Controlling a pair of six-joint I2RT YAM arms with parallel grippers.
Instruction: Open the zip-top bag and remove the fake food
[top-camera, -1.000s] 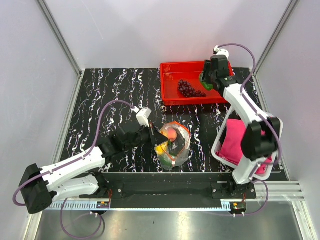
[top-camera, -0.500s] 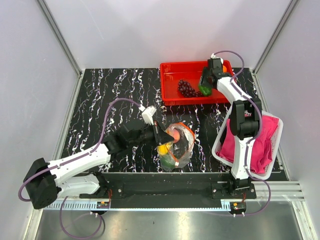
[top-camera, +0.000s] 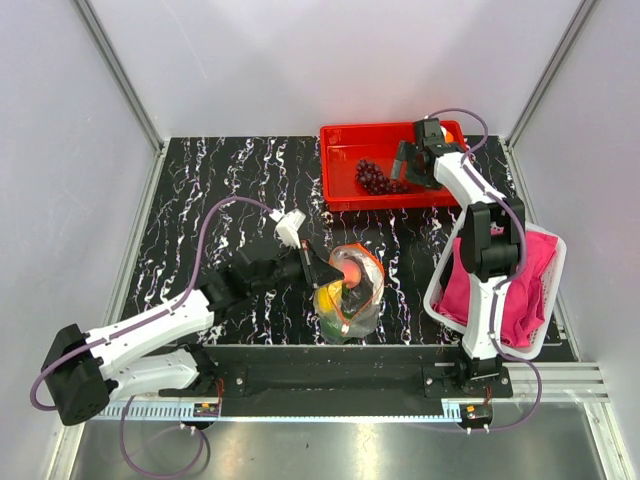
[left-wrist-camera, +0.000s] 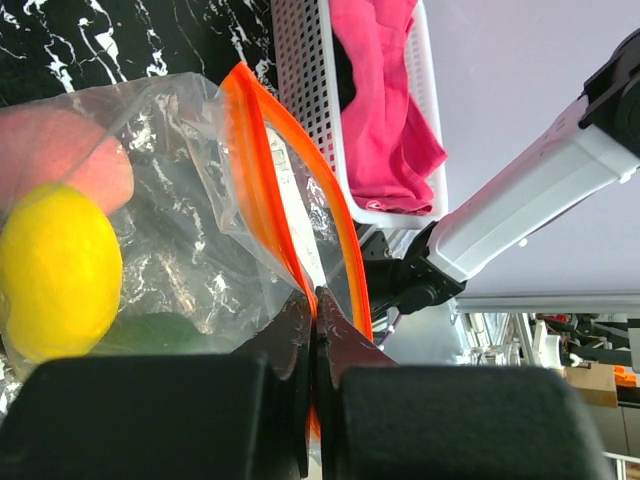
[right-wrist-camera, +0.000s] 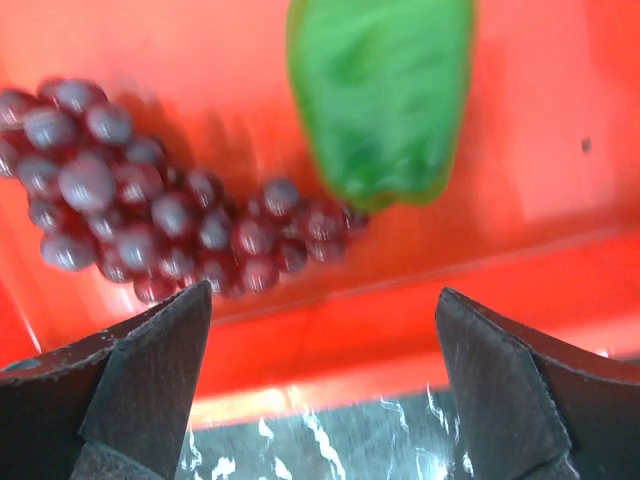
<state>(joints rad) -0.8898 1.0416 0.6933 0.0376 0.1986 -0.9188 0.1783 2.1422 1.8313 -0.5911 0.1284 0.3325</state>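
Observation:
The clear zip-top bag (top-camera: 348, 290) with an orange-red zip strip (left-wrist-camera: 262, 170) lies near the table's front, mouth open. My left gripper (top-camera: 322, 270) is shut on its zip edge (left-wrist-camera: 316, 292). Inside show a yellow fruit (left-wrist-camera: 55, 270), a pinkish-orange ball (left-wrist-camera: 60, 150) and something green (left-wrist-camera: 150, 335). My right gripper (top-camera: 410, 170) is open and empty over the red tray (top-camera: 340, 190). A green pepper (right-wrist-camera: 385, 95) and the dark purple grape bunch (right-wrist-camera: 150, 210) lie in the tray, the pepper just beyond the fingers (right-wrist-camera: 150, 390).
A white basket (top-camera: 545, 310) of pink cloths (top-camera: 470, 280) stands at the right front, also in the left wrist view (left-wrist-camera: 300, 60). Grey walls enclose the black marbled table (top-camera: 220, 190). An orange piece (top-camera: 447, 128) shows at the tray's far right corner.
My right gripper has lowered into the tray, opened and let the green pepper go beside the grapes. My left gripper keeps its hold on the bag edge, shifted slightly.

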